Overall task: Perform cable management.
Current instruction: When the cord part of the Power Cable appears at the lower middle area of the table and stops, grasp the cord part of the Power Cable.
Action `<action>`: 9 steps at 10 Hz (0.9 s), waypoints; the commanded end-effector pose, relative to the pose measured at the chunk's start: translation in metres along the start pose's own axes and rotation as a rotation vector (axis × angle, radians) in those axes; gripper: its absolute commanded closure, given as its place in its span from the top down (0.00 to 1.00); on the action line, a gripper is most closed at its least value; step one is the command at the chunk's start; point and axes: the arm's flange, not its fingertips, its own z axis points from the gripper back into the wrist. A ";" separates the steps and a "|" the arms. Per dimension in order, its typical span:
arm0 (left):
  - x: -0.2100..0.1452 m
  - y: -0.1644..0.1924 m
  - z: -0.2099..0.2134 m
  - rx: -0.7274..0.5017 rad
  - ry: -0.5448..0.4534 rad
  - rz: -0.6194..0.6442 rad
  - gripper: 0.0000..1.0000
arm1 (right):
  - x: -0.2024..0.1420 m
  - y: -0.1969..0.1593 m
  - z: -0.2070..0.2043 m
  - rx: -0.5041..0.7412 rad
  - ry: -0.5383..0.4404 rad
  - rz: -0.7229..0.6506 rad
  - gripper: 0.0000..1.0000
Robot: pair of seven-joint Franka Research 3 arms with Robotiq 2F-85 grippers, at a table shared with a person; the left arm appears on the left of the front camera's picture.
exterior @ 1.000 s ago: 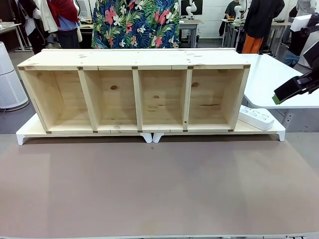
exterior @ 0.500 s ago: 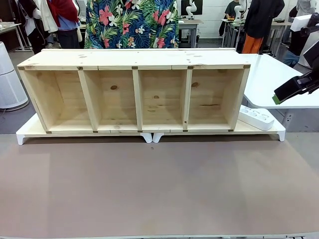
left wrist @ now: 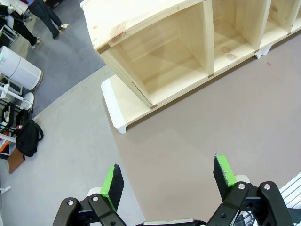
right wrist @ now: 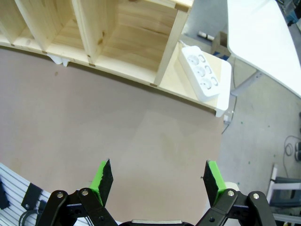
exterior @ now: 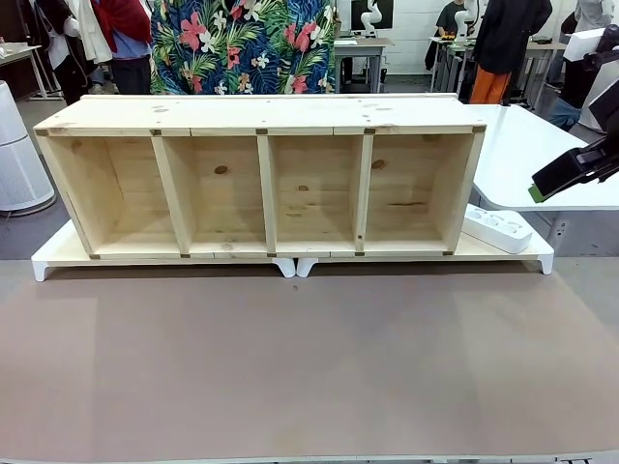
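Shelf [exterior: 261, 184]: pale bare pine, knotty, matt grain. Counter [exterior: 309, 367]: brown, smooth, matt. Power strip [exterior: 496, 228], 3 o'clock of shelf: smooth white plastic.

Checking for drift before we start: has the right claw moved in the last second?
No. The right claw holds the same spot above and right of the white power strip.

Open run: the near half of the table [exterior: 309, 367] lies bare from left edge to right. Along the far edge a wooden shelf [exterior: 261, 184] blocks the way across, its four bays facing the near edge with room inside each. A power strip [exterior: 496, 228] crowds the far right corner, just beside the shelf's end. The right gripper [right wrist: 159, 176], jaws wide, hangs off the right edge.
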 end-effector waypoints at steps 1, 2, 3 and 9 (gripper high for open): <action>0.001 -0.001 0.001 0.003 -0.005 0.012 1.00 | 0.000 -0.001 0.000 -0.004 -0.001 0.001 1.00; 0.001 -0.001 0.001 0.003 -0.005 0.012 1.00 | 0.000 -0.001 0.000 -0.004 -0.001 0.001 1.00; 0.001 -0.001 0.001 0.003 -0.005 0.012 1.00 | 0.000 -0.001 0.000 -0.004 -0.001 0.001 1.00; 0.001 -0.001 0.001 0.003 -0.005 0.012 1.00 | 0.000 -0.001 0.000 -0.004 -0.001 0.001 1.00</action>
